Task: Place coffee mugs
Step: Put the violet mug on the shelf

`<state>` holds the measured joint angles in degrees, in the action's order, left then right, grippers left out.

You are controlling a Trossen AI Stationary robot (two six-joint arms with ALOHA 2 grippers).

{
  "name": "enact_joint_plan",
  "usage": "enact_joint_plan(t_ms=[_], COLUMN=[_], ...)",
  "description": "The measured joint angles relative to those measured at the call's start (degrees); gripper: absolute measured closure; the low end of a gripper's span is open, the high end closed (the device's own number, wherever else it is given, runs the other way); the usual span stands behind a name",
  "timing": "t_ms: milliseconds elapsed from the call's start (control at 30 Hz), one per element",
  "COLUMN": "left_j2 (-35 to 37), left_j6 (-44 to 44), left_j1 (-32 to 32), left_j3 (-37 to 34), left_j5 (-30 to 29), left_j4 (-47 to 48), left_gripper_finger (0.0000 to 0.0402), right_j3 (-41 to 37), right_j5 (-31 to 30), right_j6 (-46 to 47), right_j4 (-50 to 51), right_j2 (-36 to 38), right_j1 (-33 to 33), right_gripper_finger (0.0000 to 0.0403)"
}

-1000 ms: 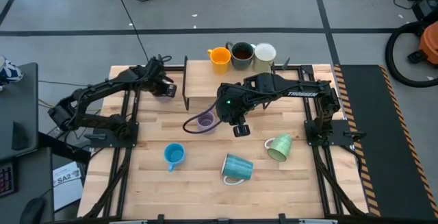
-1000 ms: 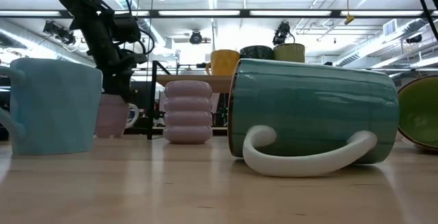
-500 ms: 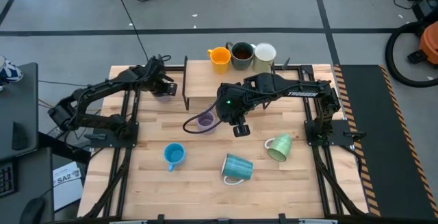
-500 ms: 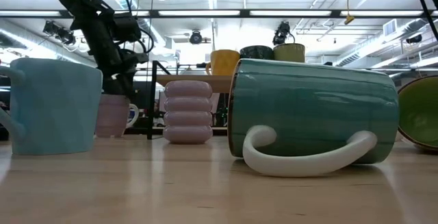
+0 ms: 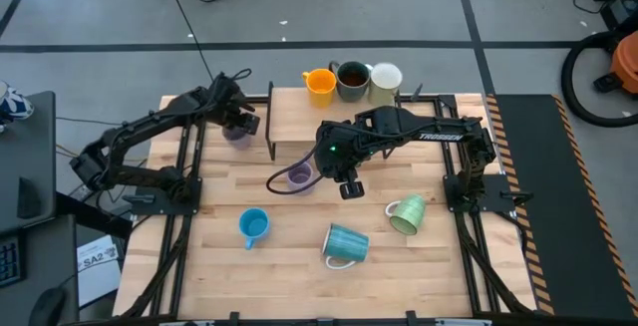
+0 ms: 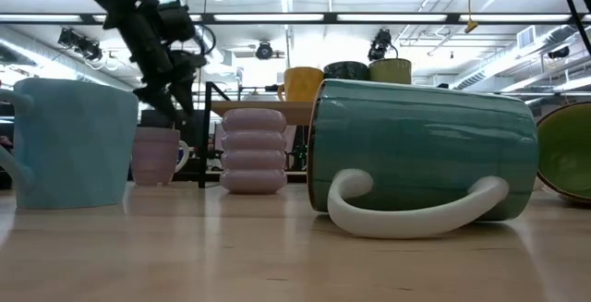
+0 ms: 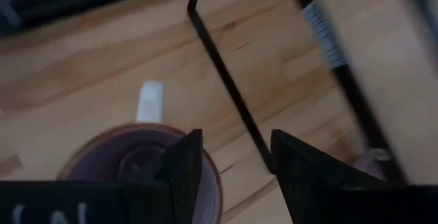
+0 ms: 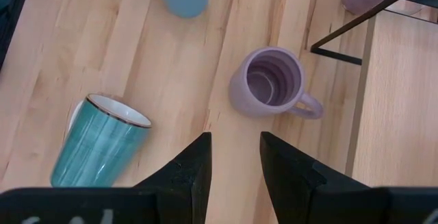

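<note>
Our left gripper (image 5: pixel 242 116) had just lifted off the lavender mug (image 5: pixel 235 133), which stood upright at the table's ten o'clock, released. Its fingers were parted and empty. Our right gripper (image 5: pixel 348 188) hovered, slightly parted and empty, above the ribbed lavender mug (image 8: pixel 272 81).
</note>
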<state>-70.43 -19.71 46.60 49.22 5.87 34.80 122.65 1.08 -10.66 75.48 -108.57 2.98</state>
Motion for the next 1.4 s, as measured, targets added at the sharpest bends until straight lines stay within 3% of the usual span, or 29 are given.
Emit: enact_joint_plan(t_ms=[200, 433, 633, 1000, 1400], left_j2=[0.0, 0.0, 0.0, 0.0, 0.0], left_j6=[9.0, 35.0, 53.6, 65.4, 70.4], left_j1=[0.0, -0.4, -0.6, -0.8, -3.5], left_j3=[8.1, 16.1, 15.0, 7.9, 1.2], left_j5=[0.0, 0.0, -2.8, -8.5, -12.5], left_j4=[8.6, 25.4, 33.8, 32.5, 21.0], left_gripper_finger=[0.0221, 0.0221, 0.0221, 0.0221, 0.0221], right_j3=[0.0, 0.0, 0.0, 0.0, 0.0], right_j5=[0.0, 0.0, 0.0, 0.0, 0.0], right_j6=[0.0, 0.0, 0.2, 0.5, 0.5], right_j4=[0.0, 0.0, 0.0, 0.0, -0.1], right_j2=[0.0, 0.0, 0.0, 0.0, 0.0], right_j1=[0.0, 0.0, 0.0, 0.0, 0.0], right_gripper_finger=[0.0273, 0.0272, 0.0272, 0.0273, 0.0272])
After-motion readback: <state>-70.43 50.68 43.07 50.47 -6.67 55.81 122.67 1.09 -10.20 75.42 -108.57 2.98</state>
